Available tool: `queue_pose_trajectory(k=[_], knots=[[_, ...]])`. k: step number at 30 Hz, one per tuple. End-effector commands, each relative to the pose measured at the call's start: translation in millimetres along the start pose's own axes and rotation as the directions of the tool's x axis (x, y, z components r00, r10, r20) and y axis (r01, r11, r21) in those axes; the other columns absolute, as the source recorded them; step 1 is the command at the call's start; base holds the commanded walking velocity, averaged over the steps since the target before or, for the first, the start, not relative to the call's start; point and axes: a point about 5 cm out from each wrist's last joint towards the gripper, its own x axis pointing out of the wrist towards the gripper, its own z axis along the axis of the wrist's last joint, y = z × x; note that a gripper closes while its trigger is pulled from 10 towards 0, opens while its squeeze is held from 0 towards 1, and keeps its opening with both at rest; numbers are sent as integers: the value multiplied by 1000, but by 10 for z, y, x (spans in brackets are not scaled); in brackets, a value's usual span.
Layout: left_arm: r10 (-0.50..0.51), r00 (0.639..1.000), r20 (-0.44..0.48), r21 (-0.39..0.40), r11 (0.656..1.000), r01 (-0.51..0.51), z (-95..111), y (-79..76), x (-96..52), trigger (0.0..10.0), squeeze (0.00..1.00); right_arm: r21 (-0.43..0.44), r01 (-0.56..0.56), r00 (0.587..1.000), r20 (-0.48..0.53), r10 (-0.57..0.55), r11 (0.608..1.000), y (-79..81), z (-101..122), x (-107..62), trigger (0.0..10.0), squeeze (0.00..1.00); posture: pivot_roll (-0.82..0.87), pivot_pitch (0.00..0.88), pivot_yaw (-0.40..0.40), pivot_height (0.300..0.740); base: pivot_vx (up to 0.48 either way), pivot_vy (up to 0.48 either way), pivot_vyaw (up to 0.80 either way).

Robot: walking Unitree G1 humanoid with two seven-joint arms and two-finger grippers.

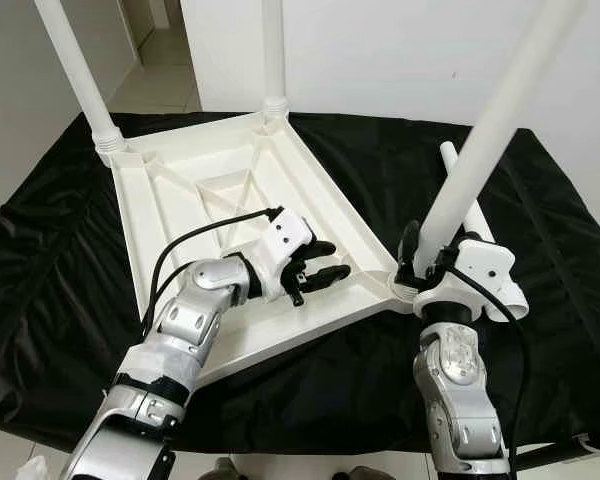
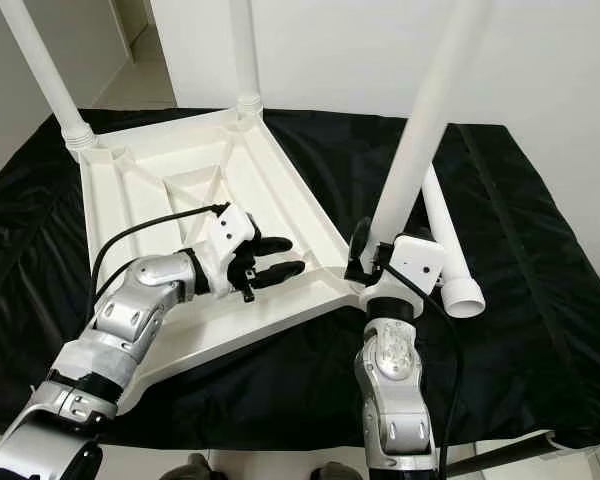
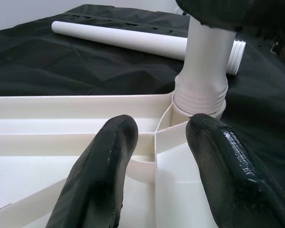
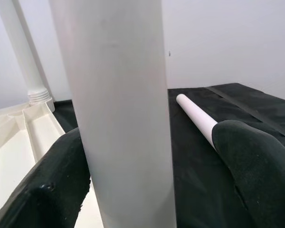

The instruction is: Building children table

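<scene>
Three white legs stand up from the upturned table top [image 1: 220, 190], which lies on a black cloth [image 1: 540, 230]. The right gripper [image 1: 427, 262] sits at the base of the near leg [image 1: 480, 150], which rises tilted from the corner socket. The right wrist view has that leg between the two fingers [image 4: 256, 166]: one presses its side, the other stands a little off it, so a firm grip cannot be confirmed. The head views hide this behind the wrist housing. A fourth leg [image 2: 445, 245] lies loose on the cloth just beyond the right fingers.

The left gripper [image 1: 325, 270] hovers over the ribbed underside with its fingers spread, holding nothing. Its wrist view shows a rib running between the fingers [image 3: 104, 175] and the socket collar straight ahead of them, details the head views lose. The upper ends of the standing legs are cut off in every frame.
</scene>
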Motion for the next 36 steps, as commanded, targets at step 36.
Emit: queue_pose_trajectory(k=[36], knots=[[352,896,-273,125,936,-330,-140,732,-89,10000,0,-82,-177,980,-106,168,981,-126,-260,-308,10000,0,-110,2,121,740,0,0,0]])
